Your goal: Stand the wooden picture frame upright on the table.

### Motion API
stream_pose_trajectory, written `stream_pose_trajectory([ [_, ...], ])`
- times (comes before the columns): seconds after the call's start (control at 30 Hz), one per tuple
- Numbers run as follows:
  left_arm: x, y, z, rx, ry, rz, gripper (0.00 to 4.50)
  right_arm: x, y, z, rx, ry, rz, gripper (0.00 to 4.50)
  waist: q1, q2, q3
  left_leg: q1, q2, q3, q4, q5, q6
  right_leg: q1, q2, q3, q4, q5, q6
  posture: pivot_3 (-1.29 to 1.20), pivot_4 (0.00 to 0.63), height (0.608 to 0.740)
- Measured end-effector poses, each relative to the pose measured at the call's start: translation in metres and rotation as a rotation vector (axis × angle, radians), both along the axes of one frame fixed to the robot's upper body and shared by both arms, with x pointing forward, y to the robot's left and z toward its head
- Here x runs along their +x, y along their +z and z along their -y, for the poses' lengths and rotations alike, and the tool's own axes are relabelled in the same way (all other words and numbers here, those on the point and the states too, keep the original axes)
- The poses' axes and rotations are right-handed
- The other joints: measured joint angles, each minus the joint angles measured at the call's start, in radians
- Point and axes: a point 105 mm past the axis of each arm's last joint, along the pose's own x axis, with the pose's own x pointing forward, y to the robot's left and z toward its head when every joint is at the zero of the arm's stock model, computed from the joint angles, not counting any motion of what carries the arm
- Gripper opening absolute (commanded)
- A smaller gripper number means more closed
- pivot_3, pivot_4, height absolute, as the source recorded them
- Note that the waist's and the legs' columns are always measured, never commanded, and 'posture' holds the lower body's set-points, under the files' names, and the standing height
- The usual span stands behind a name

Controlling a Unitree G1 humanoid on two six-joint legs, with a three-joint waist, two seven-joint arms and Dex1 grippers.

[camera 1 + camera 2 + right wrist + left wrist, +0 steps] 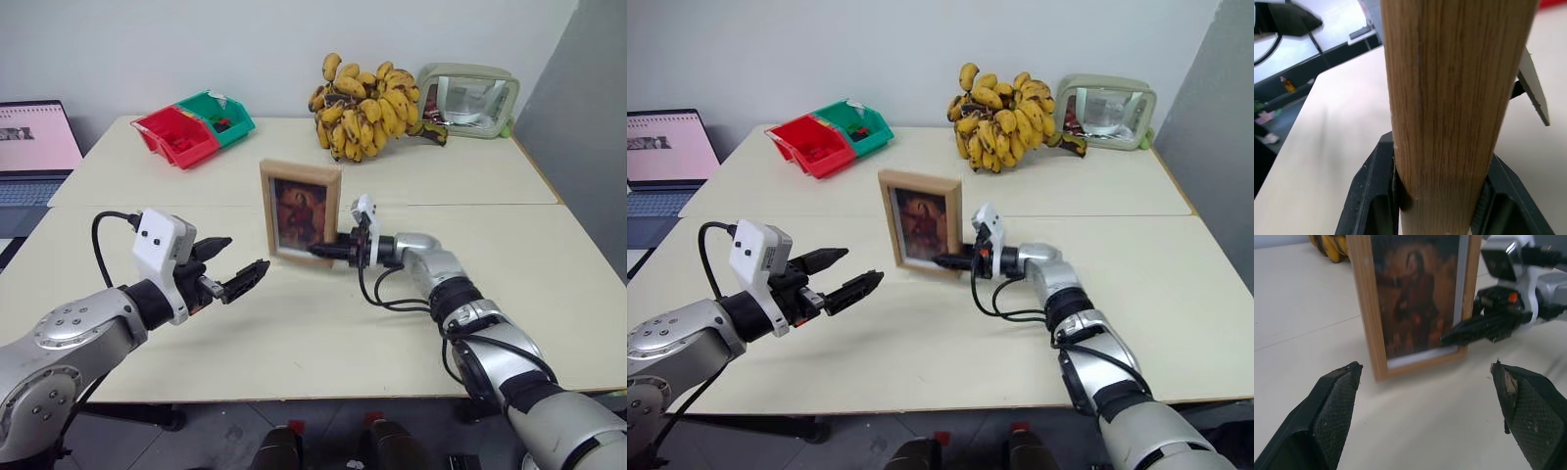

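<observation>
Right hand [325,251] is clamped on the wooden picture frame [301,211]: narrow gap, one finger on the front face, one behind, pinching the right-hand edge low down. The right wrist view confirms it: both black fingers [1374,196] press against the frame's wood edge, one on each side.

Left hand [233,264] is spread wide and holds nothing. It hovers well above the worktop [323,343], to the left of the frame and nearer the robot, apart from it, fingertips aimed at it. In the left wrist view the frame is well ahead of both open pads.

Frame is upright near the middle of the worktop, just on the near side of the seam, bottom edge a little above the surface. Light wood border, portrait format, brownish picture of a figure facing the robot, thin pale mat inside the border. Looks close to vertical; slight lean can't be judged.

Hard to read: the back panel and stand are hidden from the head views; the right wrist view catches only a pale angled sliver sticking out behind the edge. The picture's detail is too dark to make out. Can't tell whether the frame's weight sits on the stand or on the right hand's grip.

Behind the seam: bunch of bananas [367,106], green-rimmed shiny case [468,101], red bin [176,135] and green bin [220,116] side by side, touching. Laptop [34,147] off the left edge, cut off.
</observation>
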Motion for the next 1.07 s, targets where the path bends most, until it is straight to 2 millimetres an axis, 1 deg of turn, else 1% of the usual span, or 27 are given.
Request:
stream_pose_trajectory([
  [0.07,-0.001,-0.004,-0.002,0.007,0.008,-0.012,4.5,-0.001,-0.009,0.002,0.002,-0.011,-0.029,1.29,0.0,0.0,0.0,0.0,0.0,0.0,0.0,0.0,0.0,0.0,0.0,0.0,0.0,0.0,0.0,0.0,0.15,0.74],
  [0.13,-0.001,-0.006,-0.003,0.008,0.005,-0.017,4.5,-0.002,-0.01,0.0,0.009,-0.013,-0.025,1.29,-0.002,0.0,0.0,0.0,0.0,0.0,0.0,0.0,0.0,0.0,0.001,0.0,0.0,0.0,0.0,0.0,0.15,0.74],
  [0.2,-0.001,-0.008,-0.004,0.005,0.004,-0.023,4.5,-0.002,-0.011,0.0,0.016,-0.019,-0.025,1.99,-0.002,0.0,0.0,0.0,0.001,0.0,0.0,0.0,0.0,0.0,0.001,0.0,0.0,0.0,0.0,0.0,0.15,0.74],
  [0.23,-0.001,-0.009,-0.004,0.006,0.001,-0.029,4.5,-0.003,-0.015,0.0,0.019,-0.027,-0.031,2.03,-0.002,0.0,0.0,0.0,0.001,0.0,0.0,0.0,0.0,0.0,0.002,0.0,0.001,0.0,0.0,0.0,0.15,0.74],
  [0.27,0.0,-0.01,-0.005,0.006,0.001,-0.032,4.5,-0.003,-0.018,0.001,0.021,-0.039,-0.037,2.19,-0.002,0.0,0.0,0.0,0.001,0.0,0.0,0.0,0.0,0.0,0.002,0.0,0.001,0.0,0.0,0.0,0.15,0.74],
  [0.37,0.002,-0.011,-0.005,-0.003,-0.009,-0.037,4.5,-0.006,-0.029,0.006,0.012,-0.056,-0.05,2.93,0.0,0.0,0.0,0.0,0.001,0.0,0.0,0.0,0.0,0.0,0.002,0.0,0.0,0.0,0.0,0.0,0.15,0.74],
  [0.43,0.003,-0.011,-0.004,-0.003,-0.021,-0.04,4.5,-0.007,-0.033,0.01,0.002,-0.07,-0.046,3.4,-0.001,0.0,0.0,0.0,0.001,0.0,0.0,0.0,0.0,0.0,0.002,0.0,0.001,0.0,0.0,0.0,0.15,0.74],
  [0.53,0.006,-0.011,-0.003,0.004,-0.036,-0.035,4.5,-0.006,-0.033,0.025,-0.011,-0.102,-0.024,4.12,0.0,0.0,0.0,0.0,0.001,0.0,0.0,0.0,0.0,0.0,0.002,0.0,0.001,0.0,0.0,0.0,0.15,0.74],
  [0.57,0.007,-0.011,-0.004,0.007,-0.037,-0.033,4.5,-0.008,-0.033,0.036,-0.022,-0.118,-0.007,4.37,0.002,0.0,0.0,0.0,0.001,0.0,0.0,0.0,0.0,0.0,0.002,0.0,0.0,0.0,0.0,0.0,0.15,0.74],
  [0.6,0.008,-0.012,-0.005,0.009,-0.036,-0.033,4.5,-0.01,-0.035,0.045,-0.031,-0.131,-0.002,4.47,0.005,0.0,0.0,0.0,0.001,-0.001,0.0,0.0,0.0,0.0,0.002,0.0,0.0,0.0,0.0,0.0,0.15,0.74],
  [0.63,0.009,-0.012,-0.007,0.01,-0.031,-0.034,4.5,-0.012,-0.035,0.05,-0.037,-0.136,0.005,4.47,0.005,0.0,0.0,0.0,0.001,0.0,0.0,0.0,0.0,0.0,0.002,0.0,0.0,0.0,0.0,0.0,0.15,0.74],
  [0.7,0.01,-0.016,-0.008,0.004,-0.044,-0.053,4.5,-0.026,-0.038,0.081,-0.106,-0.173,0.046,4.47,0.015,0.0,-0.001,0.0,0.0,-0.001,0.0,0.0,0.0,0.001,0.001,0.0,0.0,0.0,0.0,0.0,0.15,0.74],
  [0.77,0.012,-0.018,-0.011,0.0,-0.048,-0.073,4.5,-0.035,-0.038,0.1,-0.172,-0.204,0.064,4.47,0.017,0.0,-0.001,0.0,0.0,0.0,0.0,0.0,0.0,0.001,0.001,0.0,0.0,0.0,0.0,0.0,0.15,0.74],
  [0.8,0.012,-0.019,-0.013,0.004,-0.053,-0.084,4.5,-0.04,-0.036,0.109,-0.221,-0.22,0.08,4.47,0.018,0.0,-0.001,0.0,0.001,0.0,0.0,0.0,0.0,0.0,0.001,0.0,0.0,0.0,0.0,0.0,0.15,0.74],
  [0.87,0.014,-0.017,-0.018,0.012,-0.06,-0.107,4.5,-0.046,-0.028,0.122,-0.284,-0.247,0.097,4.47,0.016,0.0,-0.001,0.001,0.001,0.0,0.0,0.0,0.0,0.0,0.002,0.0,0.0,0.0,0.0,0.0,0.15,0.74],
  [0.9,0.016,-0.014,-0.023,0.02,-0.071,-0.123,4.5,-0.049,-0.017,0.124,-0.306,-0.258,0.108,4.47,0.01,0.0,0.0,0.001,0.001,0.0,0.0,0.0,0.0,0.0,0.003,0.001,0.0,0.0,0.0,0.0,0.15,0.74],
  [0.97,0.02,-0.008,-0.029,0.028,-0.076,-0.128,4.5,-0.053,0.003,0.124,-0.302,-0.261,0.141,4.47,0.003,0.001,0.0,0.001,0.001,0.0,0.0,0.0,0.0,0.0,0.005,0.001,0.001,-0.001,-0.002,0.0,0.15,0.74],
  [1.0,0.022,-0.003,-0.034,0.028,-0.071,-0.121,4.5,-0.055,0.018,0.122,-0.289,-0.261,0.168,4.47,-0.002,0.0,0.0,0.002,0.001,0.0,0.0,0.0,0.0,0.0,0.006,0.0,0.0,-0.002,-0.002,0.0,0.15,0.74],
  [1.03,0.026,0.003,-0.039,0.018,-0.078,-0.12,4.5,-0.057,0.037,0.118,-0.275,-0.263,0.186,4.47,-0.004,0.0,0.0,0.002,0.001,0.0,-0.001,0.0,0.0,0.0,0.007,0.0,0.001,-0.002,-0.003,0.0,0.15,0.74],
  [1.07,0.028,0.006,-0.042,0.009,-0.08,-0.12,4.5,-0.059,0.046,0.115,-0.27,-0.262,0.193,4.47,-0.004,0.0,0.0,0.002,0.001,0.0,-0.001,0.0,0.0,0.0,0.007,0.0,0.001,-0.002,-0.003,0.0,0.15,0.74],
])
